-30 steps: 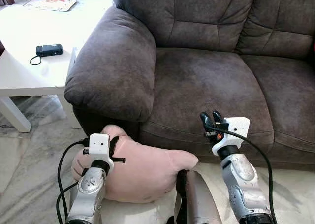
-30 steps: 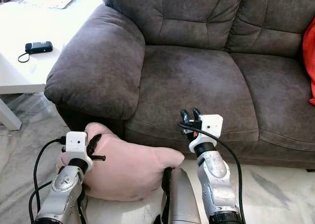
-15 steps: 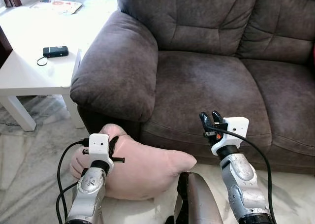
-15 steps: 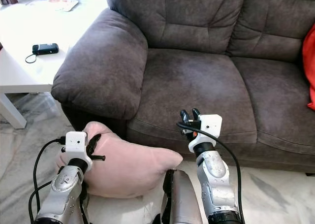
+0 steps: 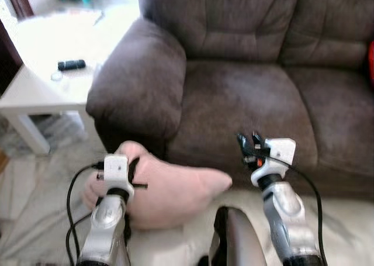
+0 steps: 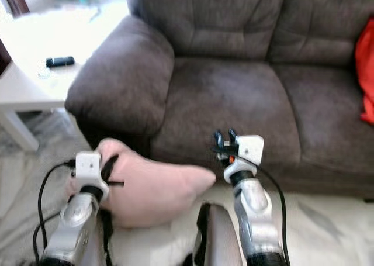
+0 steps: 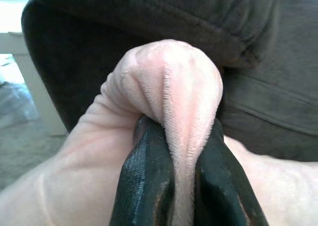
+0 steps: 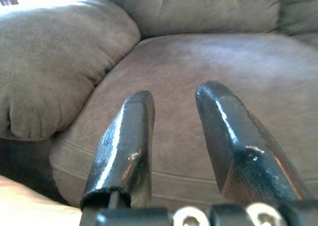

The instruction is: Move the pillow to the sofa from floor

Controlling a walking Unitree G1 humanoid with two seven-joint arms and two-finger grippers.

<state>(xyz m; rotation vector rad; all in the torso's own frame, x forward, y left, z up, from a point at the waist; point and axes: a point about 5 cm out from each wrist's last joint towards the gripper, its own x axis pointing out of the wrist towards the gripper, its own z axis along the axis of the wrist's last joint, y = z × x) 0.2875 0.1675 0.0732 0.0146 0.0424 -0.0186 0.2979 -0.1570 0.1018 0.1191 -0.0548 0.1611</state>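
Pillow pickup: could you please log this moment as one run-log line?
left gripper: shut on pink pillow | right gripper: open, empty, before sofa seat | pillow: low beside armrest, not yet on sofa

The sofa (image 5: 245,96) seat lies bare ahead; its bulky armrest (image 5: 137,85) blocks the left, with the table (image 5: 41,87) beyond

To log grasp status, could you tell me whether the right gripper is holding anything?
No, the right gripper is open with nothing between its black fingers, hovering before the grey sofa seat.
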